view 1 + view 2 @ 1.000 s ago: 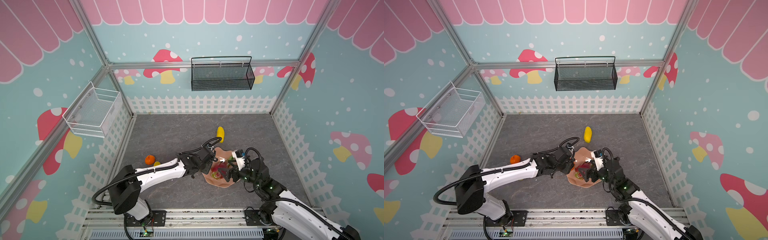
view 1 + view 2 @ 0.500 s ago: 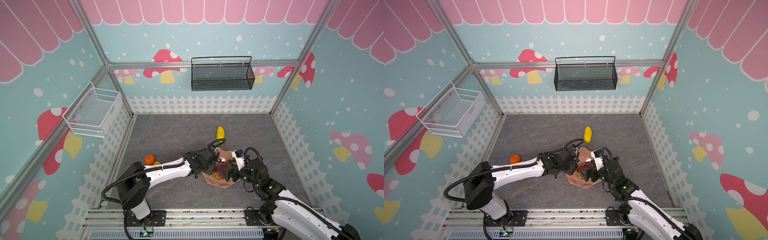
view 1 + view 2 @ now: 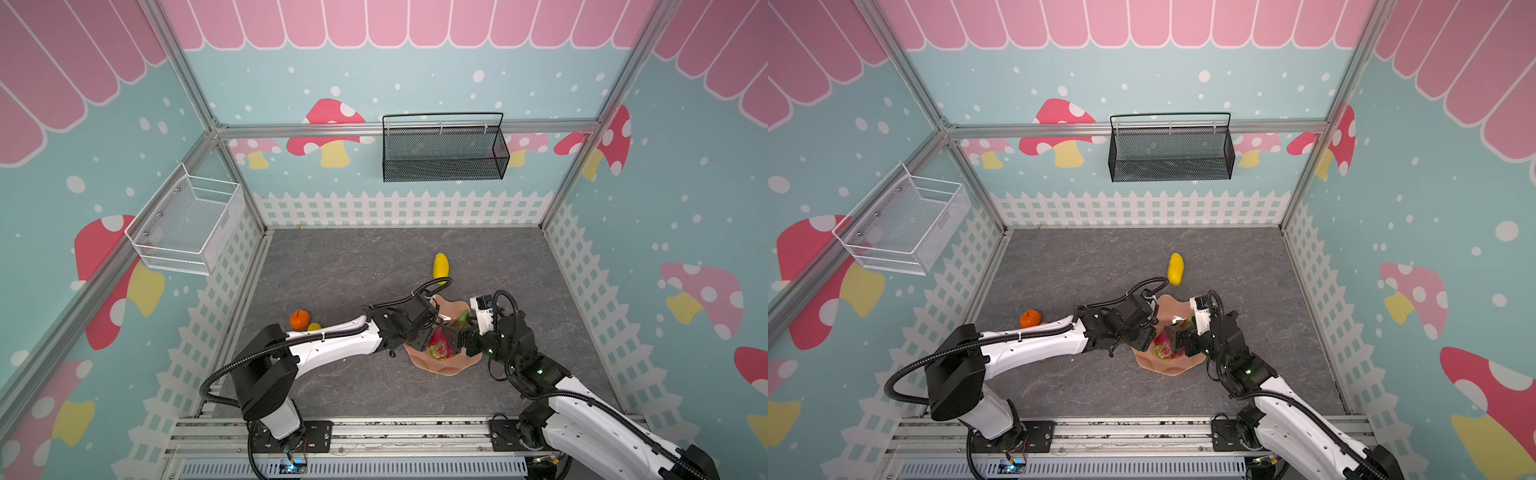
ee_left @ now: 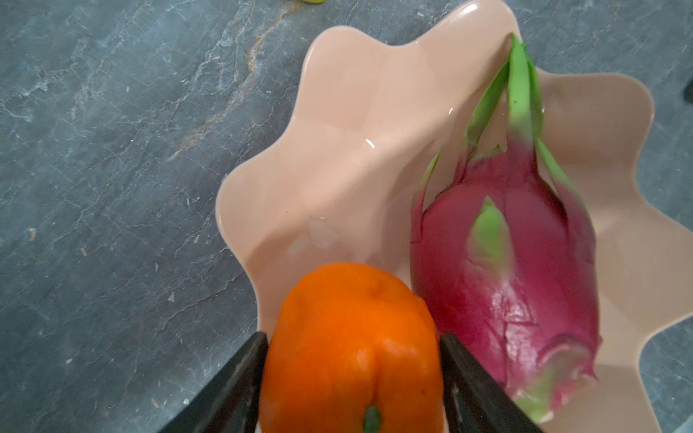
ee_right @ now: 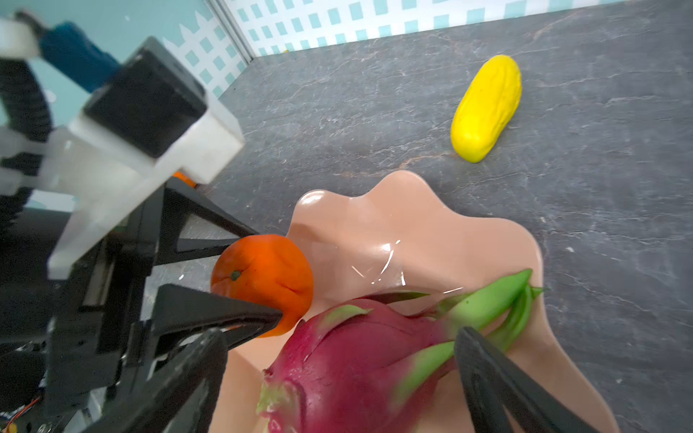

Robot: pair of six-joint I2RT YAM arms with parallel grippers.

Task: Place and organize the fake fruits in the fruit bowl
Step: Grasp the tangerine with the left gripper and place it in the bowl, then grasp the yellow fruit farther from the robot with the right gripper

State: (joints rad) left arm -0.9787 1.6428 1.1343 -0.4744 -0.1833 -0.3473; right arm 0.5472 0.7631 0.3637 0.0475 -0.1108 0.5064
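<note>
The salmon-pink fruit bowl point(image 3: 441, 370) point(image 4: 337, 93) stands at front centre of the grey floor. A magenta dragon fruit point(image 4: 506, 262) point(image 5: 356, 356) lies inside it. My left gripper point(image 4: 353, 335) is over the bowl's left edge, opening around an orange point(image 5: 262, 277), with a finger at each side. My right gripper point(image 5: 339, 337) is open and straddles the dragon fruit, with a gap at one finger. A long yellow fruit point(image 3: 441, 266) point(image 5: 485, 108) lies on the floor behind the bowl. A second orange point(image 3: 299, 319) point(image 3: 1030, 318) sits at the left, with a yellow fruit point(image 3: 314, 327) half hidden behind my left arm.
A black mesh basket point(image 3: 444, 153) hangs on the back wall and a white wire basket point(image 3: 187, 226) on the left wall. White picket-fence walls close in the floor. Both grippers crowd together over the bowl, fingers nearly touching.
My left arm has reached a little further right, bringing the orange over the bowl's edge beside the dragon fruit. The right gripper has moved a little to the right, open.
</note>
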